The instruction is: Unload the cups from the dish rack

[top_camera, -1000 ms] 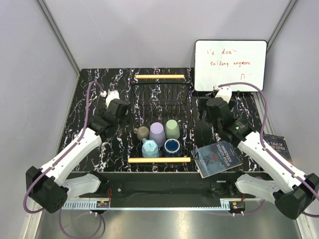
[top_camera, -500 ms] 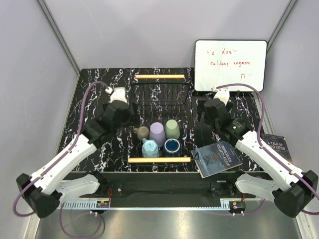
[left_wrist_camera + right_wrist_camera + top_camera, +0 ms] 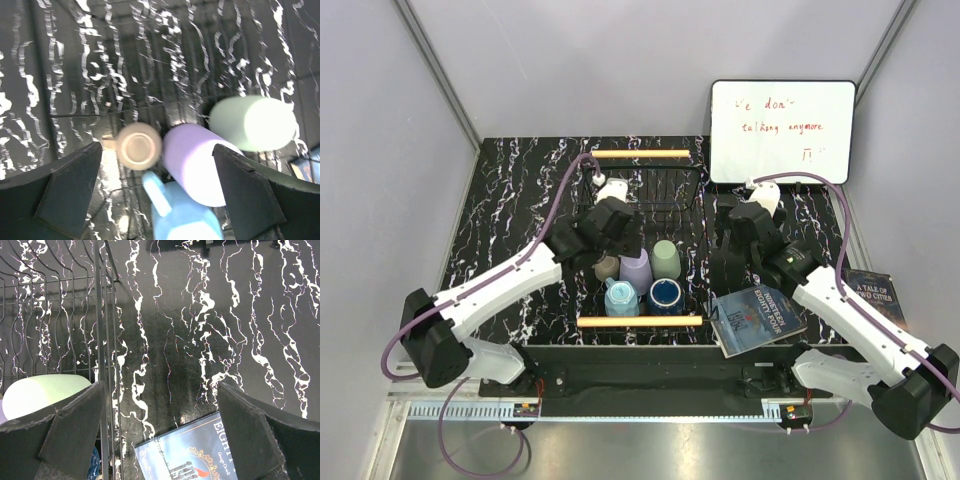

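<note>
Left jaws and right jaws both stand wide apart, empty. Just now the left arm point(image 3: 505, 288) swung from the counter point(image 3: 510, 200) to above the rack point(image 3: 650, 192), over the beige mug point(image 3: 138, 146). All five cups point(image 3: 636, 268) sit at its near end, none unloaded.

Dish rack point(image 3: 640, 154) set centrally on desk point(image 3: 505, 190) — five cups point(image 3: 636, 270) clustered in its near half. Whiteboard point(image 3: 782, 130) propped behind, right; book point(image 3: 758, 315) laid right of rack — second book point(image 3: 872, 290) farther right.

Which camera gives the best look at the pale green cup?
The left wrist view: the pale green tumbler is large and whole. The top view shows it small; the right wrist view only part.
</note>
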